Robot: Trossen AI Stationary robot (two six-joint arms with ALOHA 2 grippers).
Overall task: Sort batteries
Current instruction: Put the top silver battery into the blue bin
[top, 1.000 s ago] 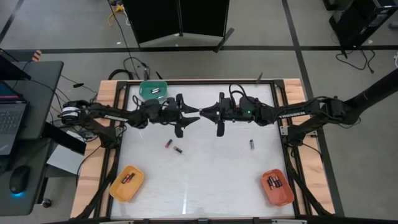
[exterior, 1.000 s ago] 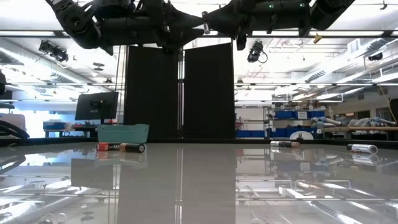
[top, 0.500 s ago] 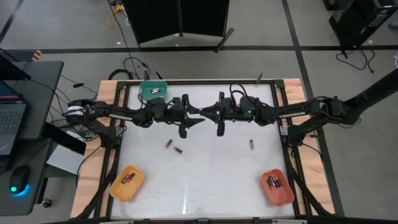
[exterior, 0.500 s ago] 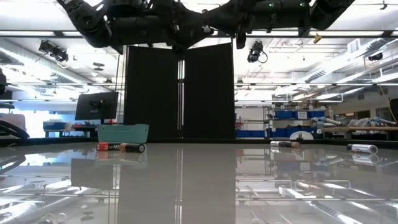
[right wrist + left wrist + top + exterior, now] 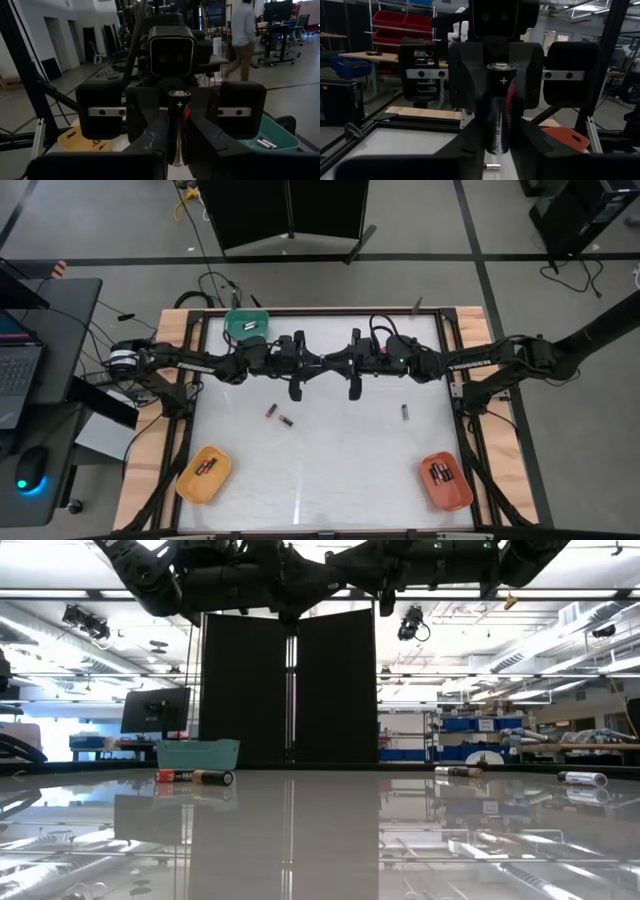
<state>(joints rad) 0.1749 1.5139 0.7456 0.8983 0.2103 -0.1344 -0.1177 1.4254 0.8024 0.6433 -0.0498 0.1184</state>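
Observation:
One battery (image 5: 499, 107), black with a red stripe and a plus mark at its top end, stands upright in mid-air above the table's far middle. My left gripper (image 5: 318, 364) and my right gripper (image 5: 334, 363) meet there tip to tip, both shut on it. The right wrist view shows the same battery (image 5: 178, 125). Two loose batteries (image 5: 278, 416) lie left of centre and one battery (image 5: 405, 412) right of centre, each flat on its side. My left gripper pinches the battery's round side (image 5: 490, 135) between its two fingers, which come in level from the table's left. The battery stands upright, plus end up, clear of the table. My right gripper pinches the same battery's round side (image 5: 172, 142) between its two fingers, level from the table's right, facing my left gripper.
A green tray (image 5: 246, 325) stands at the far left, a yellow tray (image 5: 204, 474) at the near left and an orange tray (image 5: 446, 480) at the near right, each holding batteries. A person (image 5: 245, 35) walks in the room beyond the table.
My left gripper has gone a little toward the table's right edge, up to my right gripper, and has shut on the battery that the right gripper holds. The right gripper has kept still.

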